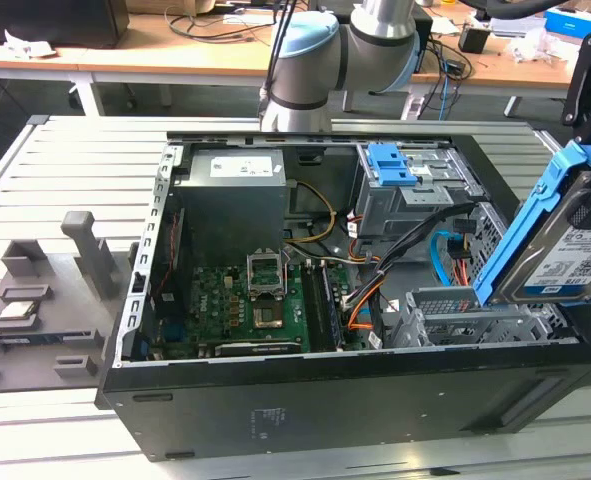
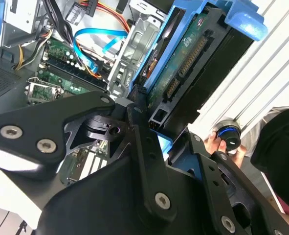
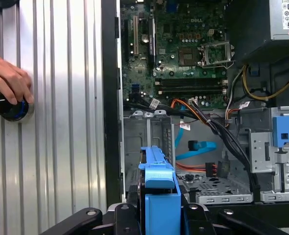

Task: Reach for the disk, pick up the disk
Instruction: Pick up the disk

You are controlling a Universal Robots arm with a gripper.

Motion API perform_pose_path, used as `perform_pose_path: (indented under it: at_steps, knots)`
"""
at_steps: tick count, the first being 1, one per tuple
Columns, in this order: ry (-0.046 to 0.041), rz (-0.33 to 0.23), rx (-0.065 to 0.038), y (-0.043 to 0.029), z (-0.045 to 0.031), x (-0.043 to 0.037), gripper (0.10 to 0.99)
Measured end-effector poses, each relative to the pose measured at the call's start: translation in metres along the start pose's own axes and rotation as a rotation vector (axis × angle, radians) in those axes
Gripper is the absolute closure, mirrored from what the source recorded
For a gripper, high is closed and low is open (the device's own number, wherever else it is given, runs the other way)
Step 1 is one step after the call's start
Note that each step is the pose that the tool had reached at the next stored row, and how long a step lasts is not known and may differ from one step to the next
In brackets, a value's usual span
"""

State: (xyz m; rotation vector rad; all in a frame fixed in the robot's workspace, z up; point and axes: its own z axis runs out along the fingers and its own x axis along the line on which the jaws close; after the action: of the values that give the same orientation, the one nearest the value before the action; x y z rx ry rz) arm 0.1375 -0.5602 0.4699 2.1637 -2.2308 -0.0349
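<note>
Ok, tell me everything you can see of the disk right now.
The disk is a flat silver hard drive with a white-and-blue label, framed by a blue plastic bracket. It is tilted up on edge above the case's metal drive bay at the exterior view's right. In the second wrist view its green circuit-board side faces the camera, the gripper clamped on its lower end.

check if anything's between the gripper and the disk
Nothing visible is. The gripper already has its black fingers on either side of the disk, held tilted above the metal drive cage at the open case's edge.
</note>
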Motion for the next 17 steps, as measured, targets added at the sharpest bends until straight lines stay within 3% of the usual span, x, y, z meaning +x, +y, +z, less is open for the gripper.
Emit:
perform_pose_path:
  at_steps: [5,8,12,17]
  knots:
    - [0.0001,-0.001,0.000,0.0058,0.0039,-0.0015,0.718]
    - [0.0000,-0.001,0.000,0.0140,0.0062,-0.0034,0.718]
    - [0.0001,-0.001,0.001,0.0308,0.0102,-0.0095,0.718]
    - [0.0001,-0.001,0.002,0.0399,0.0165,-0.0148,0.718]
